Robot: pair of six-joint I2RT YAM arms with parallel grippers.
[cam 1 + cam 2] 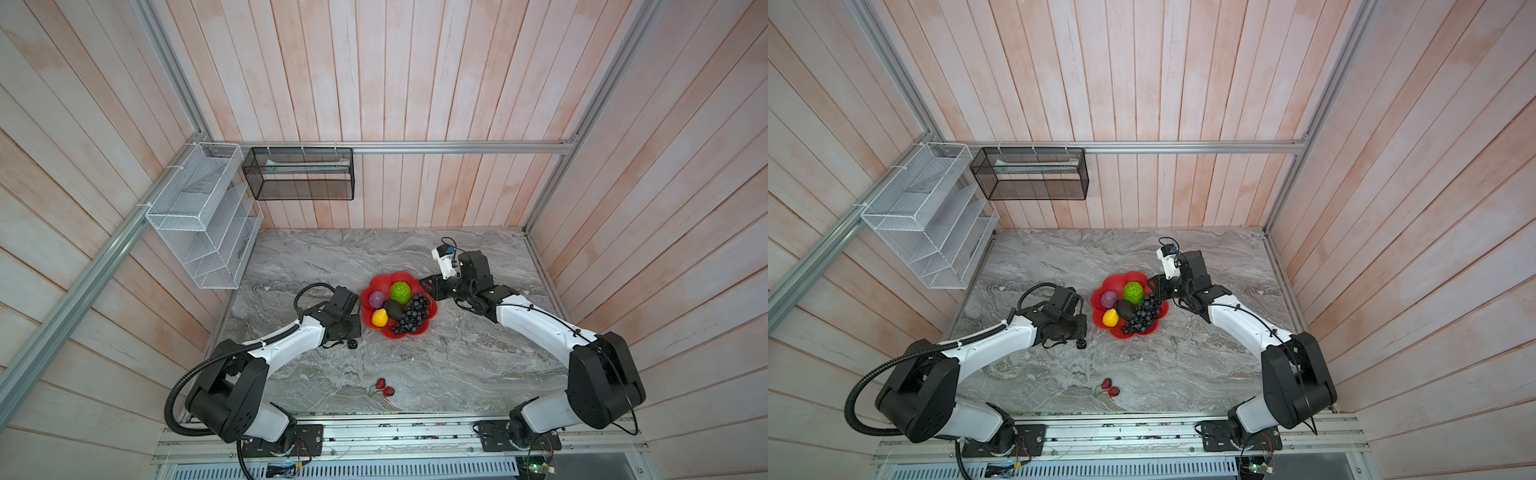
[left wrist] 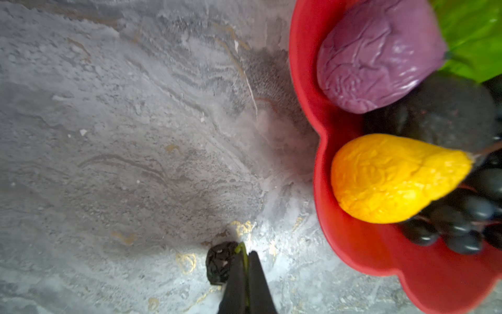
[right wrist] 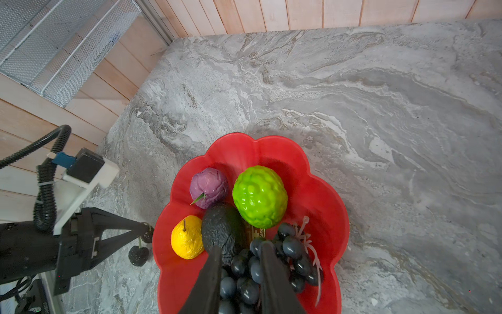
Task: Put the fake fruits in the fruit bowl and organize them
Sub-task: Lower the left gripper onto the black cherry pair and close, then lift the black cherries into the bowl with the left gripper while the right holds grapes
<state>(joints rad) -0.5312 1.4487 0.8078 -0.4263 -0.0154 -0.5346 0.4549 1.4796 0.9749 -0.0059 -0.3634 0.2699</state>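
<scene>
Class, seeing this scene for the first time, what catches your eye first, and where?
A glossy red bowl in the middle of the grey table, holding a bright green fruit, a yellow fruit and dark grapes. Two red strawberries lie alone near the front edge. Beside the bowl, fingers of the left gripper pinch the stem of dark berries.

Bright even light; clear wrist close-ups

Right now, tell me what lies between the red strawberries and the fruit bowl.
Nothing but bare marble tabletop lies between the red strawberries and the fruit bowl; both top views show it.
</scene>
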